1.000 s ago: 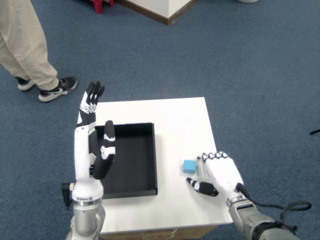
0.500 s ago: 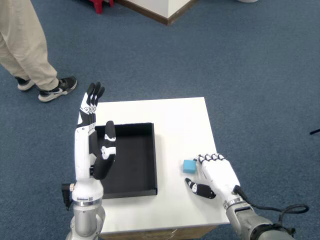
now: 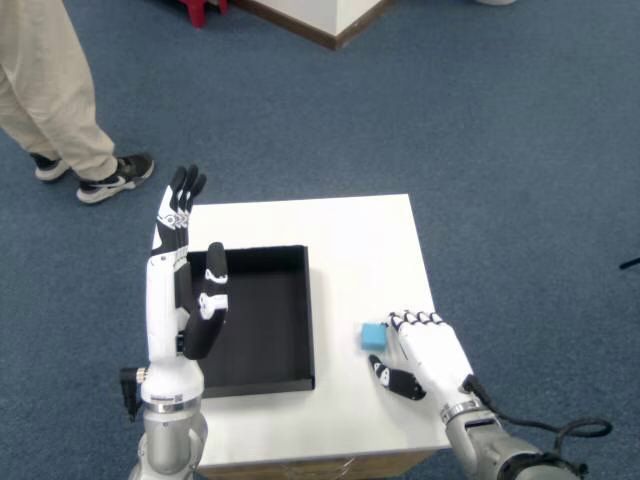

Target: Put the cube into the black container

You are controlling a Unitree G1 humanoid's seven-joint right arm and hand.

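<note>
Small white table [image 3: 340, 230] on blue carpet [image 3: 500, 130], seen from above. Black container [image 3: 262, 320] on the table's left half — shallow, open-topped, nothing visible inside. Blue cube [image 3: 373, 336] resting on the table to the right of the container, apart from it, near the table's right-front area.

Right hand [image 3: 425, 352] low over the table just right of the cube, palm down, back of hand toward camera. Fingers [image 3: 410, 321] curled forward with tips just beside the cube's right edge — contact cannot be told from this angle. Thumb [image 3: 392, 378] stretched out to the left, below the cube, not touching it. Nothing grasped; fingers loose and apart, cube still flat on the table.

Left hand [image 3: 185, 270] raised upright over the container's left edge, fingers straight and pointing away, thumb hanging over the tray — holding nothing.

Person's legs in beige trousers [image 3: 45, 80] and dark sneakers [image 3: 115, 178] standing on carpet at upper left, well apart from the table.
</note>
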